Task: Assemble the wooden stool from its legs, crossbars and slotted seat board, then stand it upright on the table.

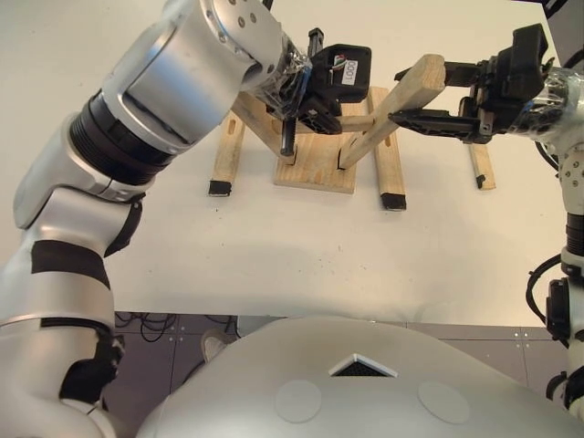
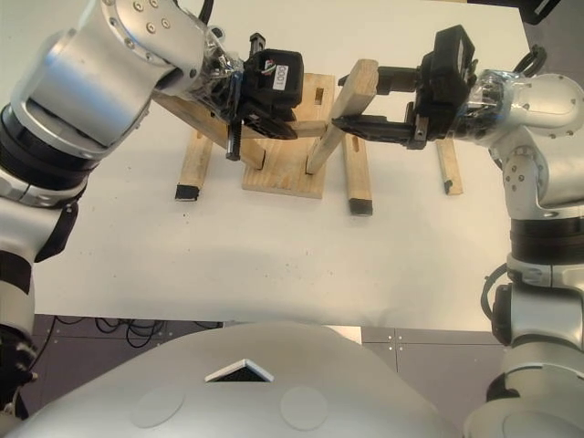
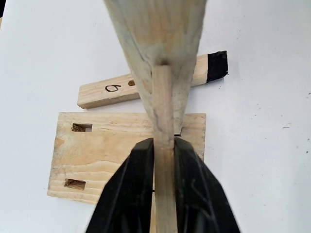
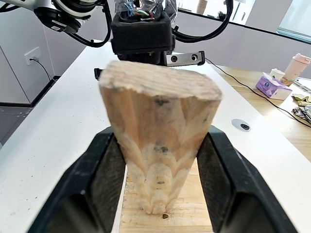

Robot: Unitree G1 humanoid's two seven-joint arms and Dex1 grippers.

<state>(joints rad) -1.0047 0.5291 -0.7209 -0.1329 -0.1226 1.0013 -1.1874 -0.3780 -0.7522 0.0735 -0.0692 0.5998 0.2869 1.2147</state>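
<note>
We see the left gripper (image 3: 164,143) clamped on a thin crossbar (image 3: 163,97), whose end meets a tilted leg (image 1: 258,120) standing in the slotted seat board (image 1: 315,173). The right gripper (image 4: 159,145) squeezes the top of a second leg (image 1: 392,114), which leans with its foot in the board's right side. The crossbar reaches across to it.

The board lies flat, mid-table. Loose parts ring it:
- A left loose leg (image 1: 228,155), black-tipped, lies just beside one edge.
- A right loose leg (image 1: 390,172) lies just beside the other, under the held leg.
- A thinner stick (image 1: 481,166) lies farther right, beneath the right gripper.

The left arm covers the board's far left part.

The table (image 1: 274,255) is white, and cables (image 1: 155,321) trail on the grey floor below its near edge. Beyond it we make out a wall socket (image 4: 32,53) and a neighbouring desk (image 4: 272,131) carrying a cup (image 4: 295,65) and a purple pack (image 4: 272,85).
</note>
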